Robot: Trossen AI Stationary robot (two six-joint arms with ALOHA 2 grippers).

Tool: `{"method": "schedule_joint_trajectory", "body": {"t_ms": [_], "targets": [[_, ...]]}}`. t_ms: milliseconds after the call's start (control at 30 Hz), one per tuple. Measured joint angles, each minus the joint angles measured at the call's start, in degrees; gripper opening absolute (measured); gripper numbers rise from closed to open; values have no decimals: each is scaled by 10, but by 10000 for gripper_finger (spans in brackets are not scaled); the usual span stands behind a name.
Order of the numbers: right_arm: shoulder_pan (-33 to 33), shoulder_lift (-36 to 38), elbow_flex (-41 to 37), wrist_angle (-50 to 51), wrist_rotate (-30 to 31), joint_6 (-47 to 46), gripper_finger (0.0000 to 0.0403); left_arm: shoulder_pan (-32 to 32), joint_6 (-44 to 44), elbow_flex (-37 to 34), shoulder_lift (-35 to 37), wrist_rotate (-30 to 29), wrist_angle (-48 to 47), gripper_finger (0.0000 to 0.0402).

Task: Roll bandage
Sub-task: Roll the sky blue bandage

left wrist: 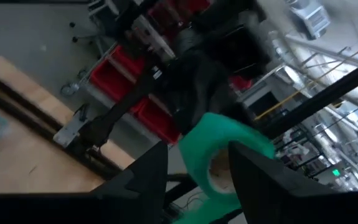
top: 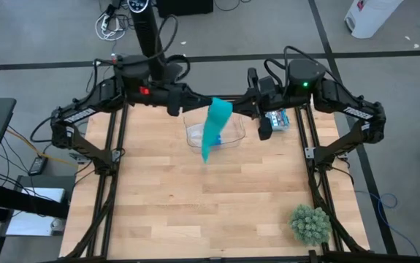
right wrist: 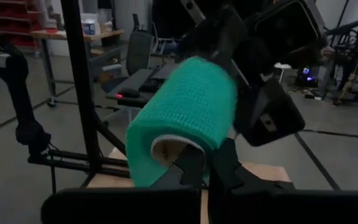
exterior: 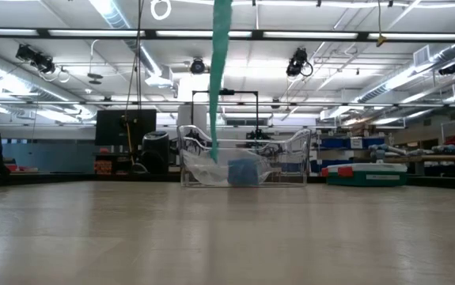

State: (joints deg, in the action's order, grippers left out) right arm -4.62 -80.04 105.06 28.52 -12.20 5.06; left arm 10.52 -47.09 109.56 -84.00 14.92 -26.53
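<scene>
**A:** Why is the bandage [top: 216, 130] up in the air rather than on the table [top: 210, 212]?

**B:** Both arms meet high over the far edge, toward twelve o'clock, so the loose tail can hang free. From table level the ribbon drops straight down toward the clear bin [exterior: 247, 162] and ends just above its floor. Probably that hanging weight keeps the strip taut while it is wound.

**A:** Who holds the coil?

**B:** The right gripper [right wrist: 205, 167] does. Its fingers are pinched shut on the rim of the coil, where the pale inner core shows. The left gripper [left wrist: 197, 177] has its fingers spread apart, one on each side of the coil, with gaps showing. It looks like a handover, the left letting go to take a fresh bite.

**A:** What is the bandage like?

**B:** Teal-green and soft, with a fine woven mesh plain in the right wrist view. It forms a squat cylinder where rolled and a flat, slightly twisting ribbon below.

**A:** And the bin?

**B:** Thin transparent plastic, with a blue roll [exterior: 244, 172] lying inside at about one o'clock of the tail's end.
</scene>
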Motion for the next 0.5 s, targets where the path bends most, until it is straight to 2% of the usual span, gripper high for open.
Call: {"method": "schedule_joint_trajectory", "body": {"t_ms": [500], "targets": [[-11,22,0,-2,6,-5,0,-14,0,16,19,-10,-6,174]]}}
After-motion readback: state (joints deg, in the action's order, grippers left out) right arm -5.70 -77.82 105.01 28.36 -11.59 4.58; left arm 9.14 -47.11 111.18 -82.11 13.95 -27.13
